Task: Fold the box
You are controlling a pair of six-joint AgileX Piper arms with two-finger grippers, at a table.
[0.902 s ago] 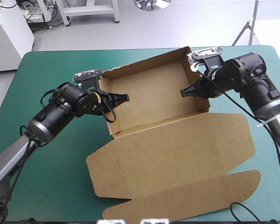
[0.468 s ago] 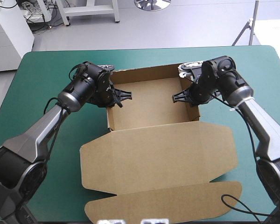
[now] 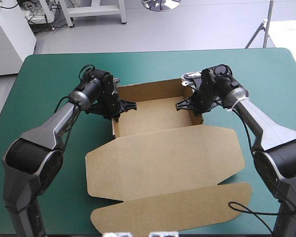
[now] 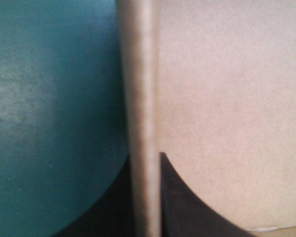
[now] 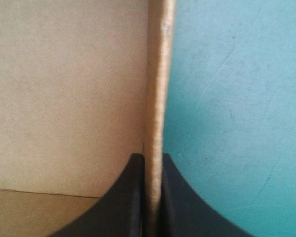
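Note:
The brown box (image 3: 155, 116) stands as an open tray in the far middle of the teal-green table (image 3: 49, 74). Its lid (image 3: 163, 158) lies flat toward the front. My left gripper (image 3: 119, 106) is shut on the tray's left wall, one black finger inside and one outside. My right gripper (image 3: 190, 104) is shut on the right wall in the same way. In the left wrist view the wall's edge (image 4: 140, 98) runs up from between my gripper (image 4: 145, 202). The right wrist view shows the other wall's edge (image 5: 157, 89) pinched in my gripper (image 5: 153, 197).
The lid's long rounded tuck flap (image 3: 172, 212) lies flat near the table's front edge. Bare teal-green cover shows to the left (image 3: 39, 148) and right (image 3: 281, 98) of the box. Both arms reach in over the table's sides.
The box has turned to a smaller slant and slid left. Both grippers, still on its side walls, came down lower.

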